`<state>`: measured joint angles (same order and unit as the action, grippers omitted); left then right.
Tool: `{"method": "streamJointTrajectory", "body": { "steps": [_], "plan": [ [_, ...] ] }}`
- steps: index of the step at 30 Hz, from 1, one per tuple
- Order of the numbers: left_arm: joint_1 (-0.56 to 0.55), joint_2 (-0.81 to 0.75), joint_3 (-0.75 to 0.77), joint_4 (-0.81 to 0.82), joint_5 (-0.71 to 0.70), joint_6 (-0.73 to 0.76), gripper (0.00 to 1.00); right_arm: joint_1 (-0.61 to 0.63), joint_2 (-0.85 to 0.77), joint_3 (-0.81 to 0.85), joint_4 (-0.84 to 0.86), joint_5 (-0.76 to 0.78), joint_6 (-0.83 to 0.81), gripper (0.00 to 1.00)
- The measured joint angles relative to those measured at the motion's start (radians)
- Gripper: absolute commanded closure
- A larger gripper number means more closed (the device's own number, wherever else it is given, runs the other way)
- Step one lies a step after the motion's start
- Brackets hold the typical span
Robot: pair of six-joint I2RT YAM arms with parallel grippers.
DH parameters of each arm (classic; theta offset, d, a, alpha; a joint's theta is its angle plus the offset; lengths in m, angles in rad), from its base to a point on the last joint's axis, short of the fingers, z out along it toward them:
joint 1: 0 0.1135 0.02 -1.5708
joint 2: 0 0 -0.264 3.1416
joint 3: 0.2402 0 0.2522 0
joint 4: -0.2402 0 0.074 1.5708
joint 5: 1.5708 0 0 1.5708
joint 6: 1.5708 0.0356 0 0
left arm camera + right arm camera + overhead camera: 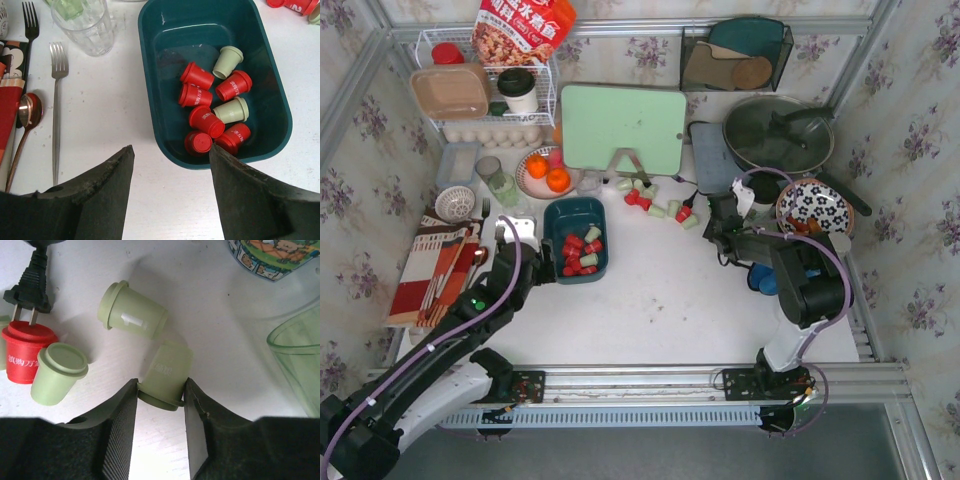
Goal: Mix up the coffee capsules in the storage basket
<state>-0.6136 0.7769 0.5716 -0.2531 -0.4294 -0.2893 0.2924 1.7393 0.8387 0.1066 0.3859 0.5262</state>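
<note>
- The left hand (171, 150) hangs wide open and holds nothing, over the surface (100, 100) at the near edge of the basket (150, 30).
- The basket holds capsules (206, 120), mostly red and two green, bunched toward one end.
- The right hand (160, 390) grips a green capsule (167, 365) lying on the surface, fingers against its rim.
- Loose capsules (57, 372) lie just beside it, near a plug (30, 280).
</note>
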Motion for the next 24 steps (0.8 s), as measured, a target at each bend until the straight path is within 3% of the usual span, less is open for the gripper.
{"method": "streamJointTrajectory", "body": {
  "steps": [11, 14, 18, 24],
  "plan": [
    [0.000, -0.010, 0.000, 0.000, 0.002, 0.000, 0.35, 0.053, -0.140, -0.011, -0.019, -0.042, -0.030, 0.64],
    [0.000, -0.013, 0.000, 0.000, 0.003, 0.000, 0.35, 0.144, -0.177, 0.019, -0.024, -0.069, -0.043, 0.64],
    [0.000, -0.018, 0.000, 0.000, 0.004, 0.000, 0.35, 0.360, -0.166, 0.122, -0.025, -0.085, -0.083, 0.64],
    [0.000, -0.044, -0.009, 0.000, 0.000, -0.001, 0.35, 0.558, -0.020, 0.314, 0.000, -0.119, -0.113, 0.62]
  ]
}}
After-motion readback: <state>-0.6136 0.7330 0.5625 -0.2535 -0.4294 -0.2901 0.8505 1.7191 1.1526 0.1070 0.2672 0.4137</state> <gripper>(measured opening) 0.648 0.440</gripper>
